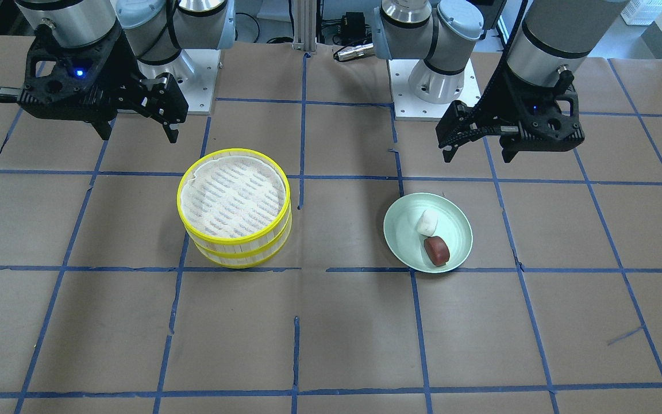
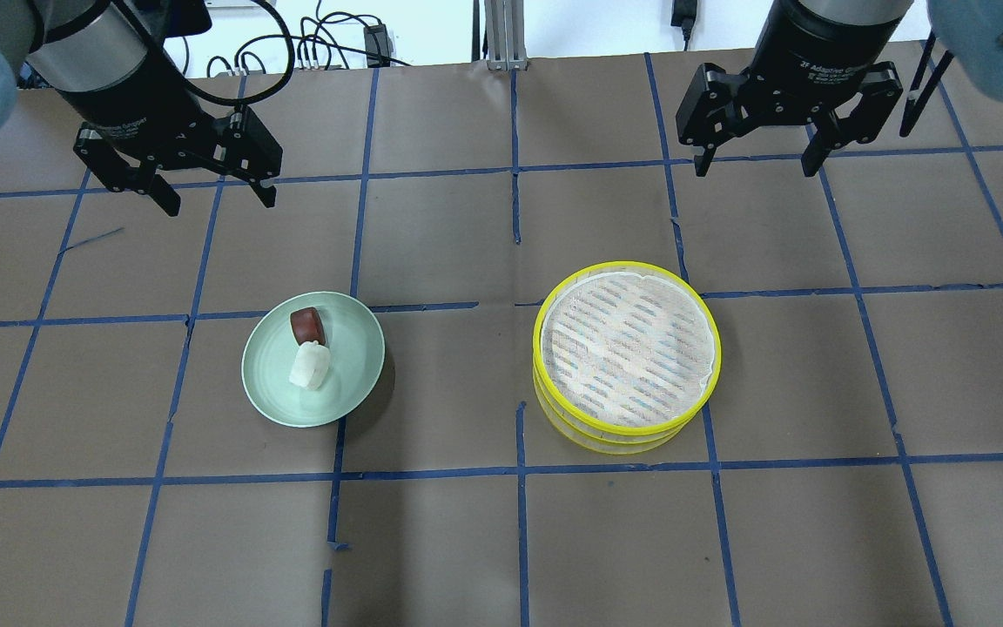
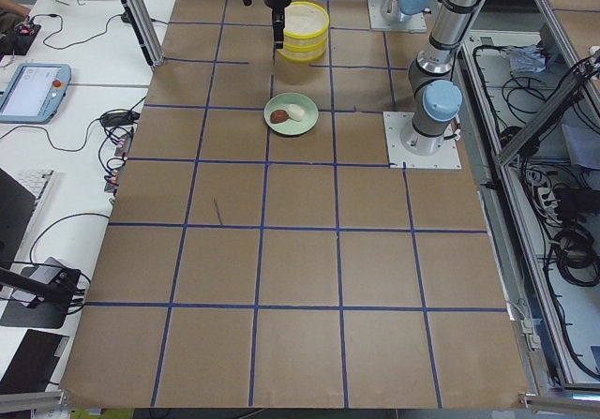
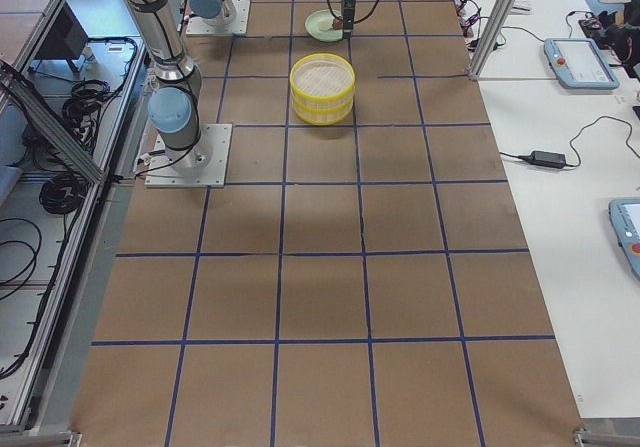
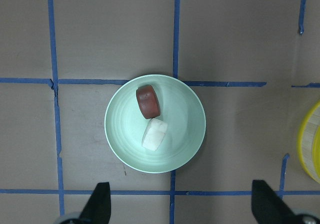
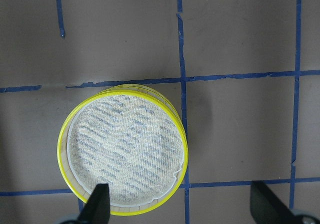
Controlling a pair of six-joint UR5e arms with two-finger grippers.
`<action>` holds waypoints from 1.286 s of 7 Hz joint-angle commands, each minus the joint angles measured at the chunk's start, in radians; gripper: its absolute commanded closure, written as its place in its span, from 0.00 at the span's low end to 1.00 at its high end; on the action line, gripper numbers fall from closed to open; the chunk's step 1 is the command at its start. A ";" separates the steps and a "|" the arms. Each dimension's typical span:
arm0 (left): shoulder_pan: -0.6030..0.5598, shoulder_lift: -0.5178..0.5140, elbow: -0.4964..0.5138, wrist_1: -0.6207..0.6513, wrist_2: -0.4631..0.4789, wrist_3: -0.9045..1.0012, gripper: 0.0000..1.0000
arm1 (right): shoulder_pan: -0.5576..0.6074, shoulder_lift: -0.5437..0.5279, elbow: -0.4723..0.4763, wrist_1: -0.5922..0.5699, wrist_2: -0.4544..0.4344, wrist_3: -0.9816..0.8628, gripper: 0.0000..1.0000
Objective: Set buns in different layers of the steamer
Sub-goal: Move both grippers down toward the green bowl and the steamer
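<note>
The left gripper point(image 2: 218, 196) hangs with its black fingers spread wide and gripping nothing. It is over the brown paper-covered table point(image 2: 467, 540), on the robot-base side of the pale green round plate point(image 2: 352, 348). The right gripper point(image 2: 756, 161), equally splayed, hangs near the round two-tier yellow-rimmed steamer point(image 1: 242, 248). The left wrist view shows, straight down, the small white rounded bun point(image 5: 154, 134) touching the reddish-brown oval bun point(image 5: 148, 101) on the plate. The right wrist view gives the steamer's white perforated liner point(image 6: 125, 149), and the front-facing view its stacked slatted sides.
</note>
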 commanded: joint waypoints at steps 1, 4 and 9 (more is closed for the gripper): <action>0.003 0.000 0.000 0.002 0.000 0.002 0.00 | 0.000 0.000 0.001 0.000 0.000 -0.002 0.00; 0.001 0.002 -0.005 0.005 0.000 0.014 0.00 | -0.020 0.003 0.003 0.015 -0.014 -0.017 0.00; -0.002 0.006 -0.035 0.008 -0.018 0.012 0.00 | -0.029 -0.002 0.287 -0.164 -0.009 -0.003 0.05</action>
